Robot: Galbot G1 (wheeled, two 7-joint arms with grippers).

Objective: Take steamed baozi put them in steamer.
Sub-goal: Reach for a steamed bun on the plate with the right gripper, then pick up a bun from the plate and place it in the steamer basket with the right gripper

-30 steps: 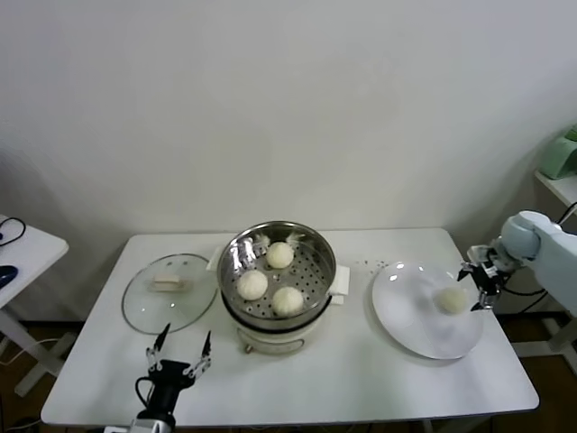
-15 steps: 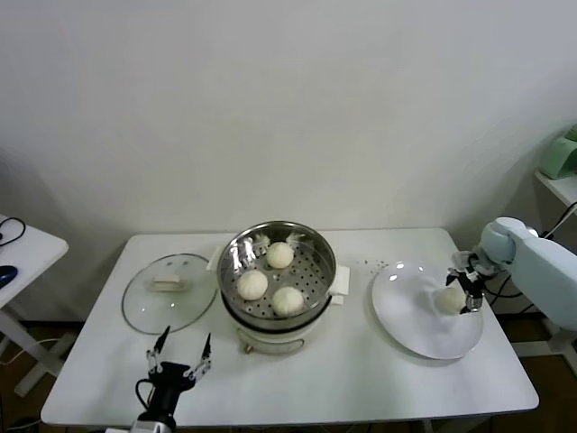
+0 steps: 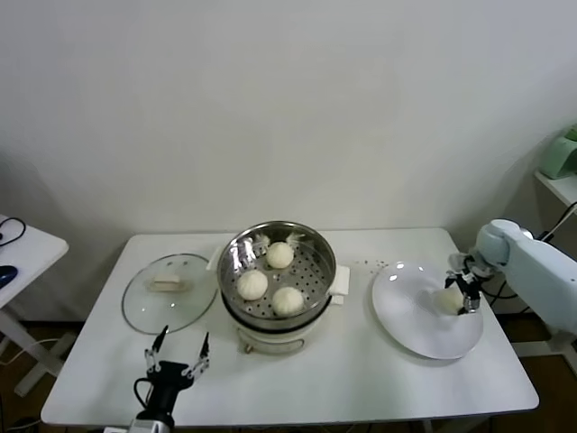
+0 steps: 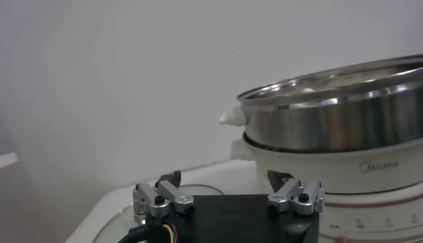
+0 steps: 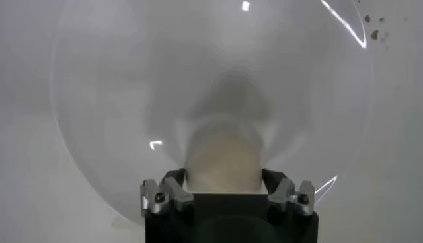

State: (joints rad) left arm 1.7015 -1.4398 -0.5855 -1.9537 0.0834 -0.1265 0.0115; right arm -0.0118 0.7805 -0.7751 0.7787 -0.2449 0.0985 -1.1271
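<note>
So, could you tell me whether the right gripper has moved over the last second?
Yes. In the head view the right gripper has shifted inward from the white plate's outer rim and now straddles the last baozi.

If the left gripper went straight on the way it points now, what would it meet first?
Probably the steamer: the left gripper sits open near the table's front edge, aimed at its white base. Exact depth is unclear.
</note>
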